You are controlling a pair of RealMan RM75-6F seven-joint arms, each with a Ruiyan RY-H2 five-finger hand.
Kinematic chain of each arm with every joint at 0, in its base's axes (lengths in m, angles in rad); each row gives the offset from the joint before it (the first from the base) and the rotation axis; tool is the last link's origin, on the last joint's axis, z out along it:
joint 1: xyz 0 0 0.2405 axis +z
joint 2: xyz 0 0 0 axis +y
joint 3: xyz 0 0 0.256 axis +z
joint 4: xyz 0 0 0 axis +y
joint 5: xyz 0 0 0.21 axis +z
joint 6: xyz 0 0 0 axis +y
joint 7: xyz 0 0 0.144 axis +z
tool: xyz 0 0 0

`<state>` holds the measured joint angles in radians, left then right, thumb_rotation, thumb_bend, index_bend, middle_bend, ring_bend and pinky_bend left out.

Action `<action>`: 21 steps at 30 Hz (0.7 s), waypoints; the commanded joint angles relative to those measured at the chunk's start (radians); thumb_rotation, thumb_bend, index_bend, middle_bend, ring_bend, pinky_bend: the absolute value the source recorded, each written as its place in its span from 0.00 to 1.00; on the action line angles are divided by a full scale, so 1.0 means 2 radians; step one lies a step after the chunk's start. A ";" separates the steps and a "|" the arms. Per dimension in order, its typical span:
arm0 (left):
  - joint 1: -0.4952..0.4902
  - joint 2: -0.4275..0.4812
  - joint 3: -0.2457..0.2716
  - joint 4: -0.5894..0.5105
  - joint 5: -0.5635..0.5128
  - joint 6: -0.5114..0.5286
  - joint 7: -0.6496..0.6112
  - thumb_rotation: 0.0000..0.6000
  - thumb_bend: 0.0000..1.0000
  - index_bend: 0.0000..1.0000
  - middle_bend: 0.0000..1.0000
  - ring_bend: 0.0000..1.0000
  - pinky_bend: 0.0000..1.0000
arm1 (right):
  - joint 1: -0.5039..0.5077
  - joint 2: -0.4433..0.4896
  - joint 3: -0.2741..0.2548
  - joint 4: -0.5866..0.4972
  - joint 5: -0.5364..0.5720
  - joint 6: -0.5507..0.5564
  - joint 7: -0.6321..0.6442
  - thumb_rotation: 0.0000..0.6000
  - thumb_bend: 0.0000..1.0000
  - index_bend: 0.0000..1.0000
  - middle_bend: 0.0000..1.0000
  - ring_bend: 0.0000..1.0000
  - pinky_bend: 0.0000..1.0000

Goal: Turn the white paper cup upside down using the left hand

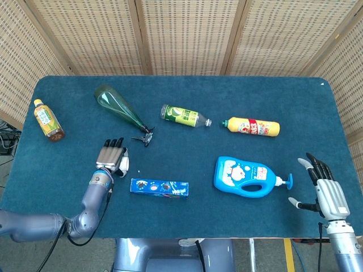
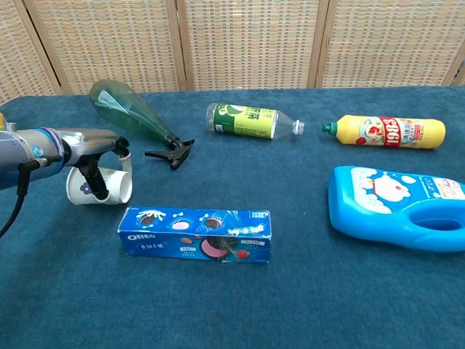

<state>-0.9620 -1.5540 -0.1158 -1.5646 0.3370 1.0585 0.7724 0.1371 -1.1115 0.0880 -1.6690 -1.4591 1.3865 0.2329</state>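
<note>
While the cup (image 2: 98,187) lies tipped on its side at the near left of the blue table (image 1: 187,215), the left hand (image 1: 110,157) is clamped on it: in the chest view the fingers (image 2: 93,178) wrap over the cup's white wall, and in the head view the hand covers nearly all of the cup, only a sliver of white showing at its right edge. The cup's base points right, toward the middle of the table. The left arm (image 1: 85,212) reaches in from the near left corner.

Just right of and nearer than the cup lies a blue Oreo box (image 2: 195,234), flat, its long side running left to right; it is near the cup but apart from it. Beyond the hand a green spray bottle (image 1: 118,105) lies on its side, its black trigger (image 2: 171,153) pointing toward the middle. At the far left lies a tea bottle (image 1: 47,120) with a yellow cap. Toward the middle far side lies a clear bottle (image 1: 184,115) with a green label, and right of it a yellow bottle (image 1: 253,126) with a green cap, both on their sides. Nearer, on the right, lies a blue detergent jug (image 1: 245,177), its pump pointing right.

The right hand (image 1: 326,187) hovers at the near right edge, its fingers spread apart and holding nothing.
</note>
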 commanded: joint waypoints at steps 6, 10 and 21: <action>0.058 -0.003 -0.018 -0.007 0.106 0.017 -0.129 1.00 0.27 0.43 0.00 0.00 0.00 | -0.001 0.000 0.000 -0.001 0.000 0.002 0.000 1.00 0.09 0.00 0.00 0.00 0.00; 0.105 -0.021 -0.025 0.016 0.198 0.029 -0.251 1.00 0.26 0.43 0.00 0.00 0.02 | -0.001 -0.001 0.001 0.000 0.003 0.001 -0.003 1.00 0.09 0.00 0.00 0.00 0.00; 0.167 -0.044 -0.030 0.100 0.338 0.006 -0.488 1.00 0.26 0.44 0.00 0.00 0.03 | 0.000 -0.005 0.000 0.001 0.004 -0.001 -0.015 1.00 0.09 0.00 0.00 0.00 0.00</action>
<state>-0.6754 -1.6253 -0.1715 -1.4294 0.9375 1.0994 -0.1010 0.1374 -1.1213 0.0888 -1.6679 -1.4498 1.3857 0.2056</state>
